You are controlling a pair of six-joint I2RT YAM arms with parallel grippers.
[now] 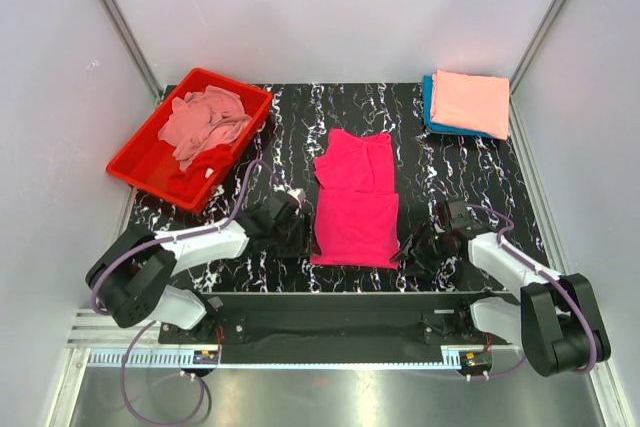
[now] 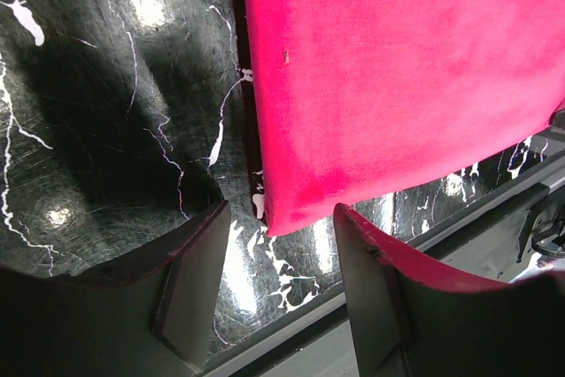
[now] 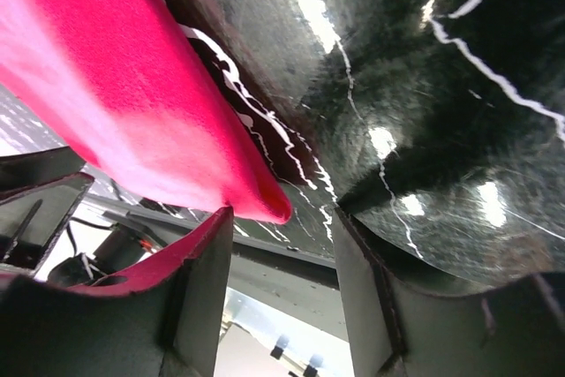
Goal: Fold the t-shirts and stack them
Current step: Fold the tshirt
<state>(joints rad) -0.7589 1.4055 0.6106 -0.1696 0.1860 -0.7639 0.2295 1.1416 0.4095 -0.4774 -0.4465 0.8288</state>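
Left wrist view: your left gripper (image 2: pixel 279 229) stands with its jaws apart and nothing between them. Its two dark fingers (image 2: pixel 190 289) sit low over the black marbled tabletop (image 2: pixel 106 130). The near left corner of the hot pink t-shirt (image 2: pixel 397 68) lies flat just beyond the gap and touches neither finger.

Right wrist view: your right gripper (image 3: pixel 281 229) is likewise spread and holds nothing. The near right corner of the same shirt ends in a rounded tip just above the gap, close to the left-hand finger as that view shows it. Whether cloth and finger touch there, you cannot tell.

Top external view: both grippers rest low near the near edge of the tabletop, one on each side of the shirt's near end. The shirt lies in the middle of the tabletop as a long narrow panel running from the near edge toward the far edge, with a crosswise edge over its middle.

At the far right corner a folded salmon-peach t-shirt (image 1: pixel 470 102) lies on a teal-blue t-shirt (image 1: pixel 430 115). At the far left corner a red tray (image 1: pixel 135 172) holds a crumpled dusty pink t-shirt (image 1: pixel 205 119) and a red t-shirt (image 1: pixel 205 163).
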